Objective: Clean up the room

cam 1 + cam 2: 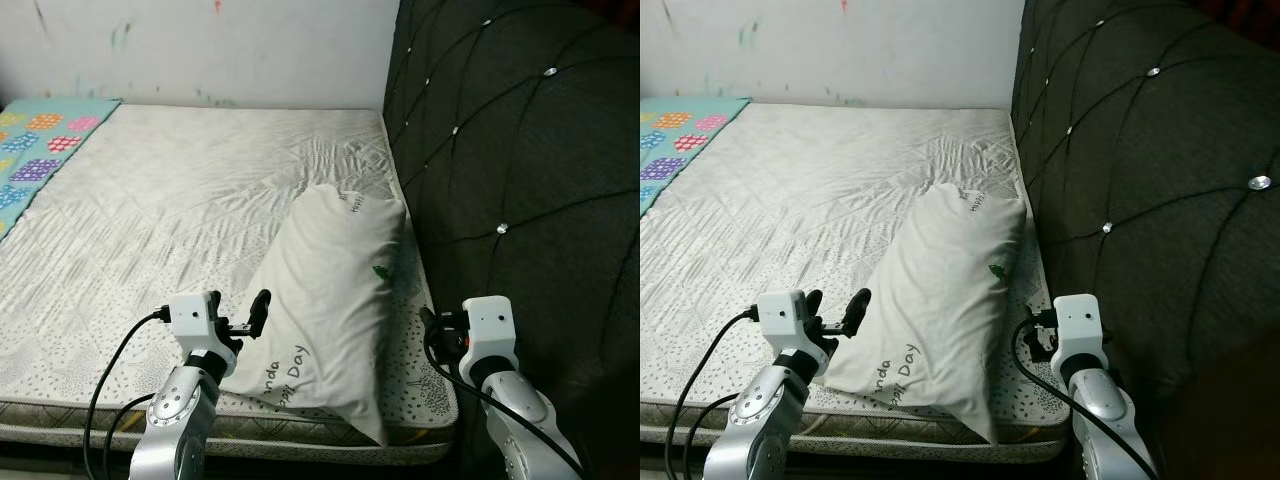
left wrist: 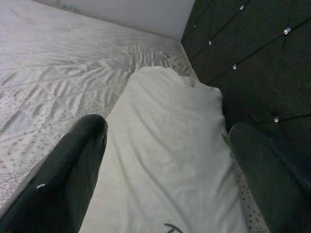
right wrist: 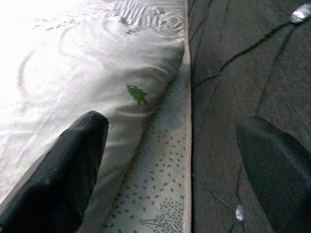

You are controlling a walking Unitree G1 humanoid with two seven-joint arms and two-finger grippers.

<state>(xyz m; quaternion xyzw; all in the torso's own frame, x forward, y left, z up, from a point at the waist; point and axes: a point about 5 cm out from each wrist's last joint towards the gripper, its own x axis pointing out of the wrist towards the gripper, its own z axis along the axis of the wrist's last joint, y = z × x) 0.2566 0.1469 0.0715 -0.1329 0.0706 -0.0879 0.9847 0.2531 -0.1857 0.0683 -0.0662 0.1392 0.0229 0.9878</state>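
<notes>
A white pillow point(image 1: 325, 300) with a small green mark and printed lettering lies slanted on the bed, close to the dark headboard. One of its corners hangs over the mattress's near edge. My left gripper point(image 1: 240, 315) is open at the pillow's near left edge. In the left wrist view its two black fingers point(image 2: 68, 170) stand wide apart with the pillow point(image 2: 165, 160) between them. My right gripper point(image 1: 432, 328) is open, above the gap between the pillow and the headboard. Its wrist view shows the pillow's green mark point(image 3: 137, 93) ahead.
The quilted white mattress point(image 1: 180, 210) stretches back to a marked white wall point(image 1: 200, 50). A tufted dark headboard point(image 1: 520, 150) rises along the right side. A teal blanket with coloured patches point(image 1: 35, 150) lies at the far left corner. Black cables hang from both wrists.
</notes>
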